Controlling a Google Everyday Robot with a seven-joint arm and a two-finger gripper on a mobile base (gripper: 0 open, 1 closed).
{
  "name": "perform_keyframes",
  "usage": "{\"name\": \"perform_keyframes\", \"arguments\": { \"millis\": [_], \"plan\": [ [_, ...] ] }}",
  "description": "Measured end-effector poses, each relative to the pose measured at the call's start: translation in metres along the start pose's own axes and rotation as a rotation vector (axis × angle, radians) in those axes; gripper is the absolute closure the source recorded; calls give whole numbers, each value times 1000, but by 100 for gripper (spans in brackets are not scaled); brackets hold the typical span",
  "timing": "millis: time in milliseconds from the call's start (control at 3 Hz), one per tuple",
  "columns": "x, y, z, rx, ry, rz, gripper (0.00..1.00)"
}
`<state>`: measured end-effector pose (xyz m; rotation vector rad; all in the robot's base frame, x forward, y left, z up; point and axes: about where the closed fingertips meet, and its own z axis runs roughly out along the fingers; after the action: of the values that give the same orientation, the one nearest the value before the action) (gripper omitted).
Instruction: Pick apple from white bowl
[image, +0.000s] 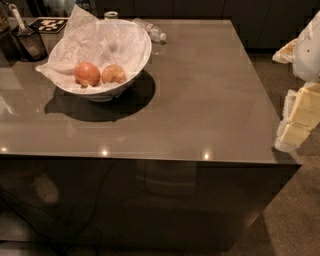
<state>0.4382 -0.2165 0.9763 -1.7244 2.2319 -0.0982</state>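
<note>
The white bowl (137, 60) stands at the far left of the glossy brown table, lined with crumpled white paper. Two apples lie side by side in it. The apple (114, 74) is the paler, tan-orange one on the right. A redder apple (87, 73) touches or nearly touches it on the left. My gripper (296, 122) hangs at the right edge of the view, beyond the table's right side, far from the bowl and holding nothing that I can see.
A clear plastic bottle (151, 31) lies behind the bowl. A small cup (111, 15) stands at the table's far edge. A dark container with a utensil (29, 41) and a black-and-white marker tag (47, 24) are at the far left. The table's front edge (150, 157) faces me.
</note>
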Motion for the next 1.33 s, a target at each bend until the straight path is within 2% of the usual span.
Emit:
{"name": "perform_keyframes", "arguments": {
  "millis": [333,667,1000,1333],
  "plan": [
    [-11,-2,-5,6,-11,13,0],
    [-52,-5,-9,-17,-16,-6,0],
    [-109,-18,-5,-17,-33,-59,0],
    [-109,-18,-5,-17,-33,-59,0]
  ]
}}
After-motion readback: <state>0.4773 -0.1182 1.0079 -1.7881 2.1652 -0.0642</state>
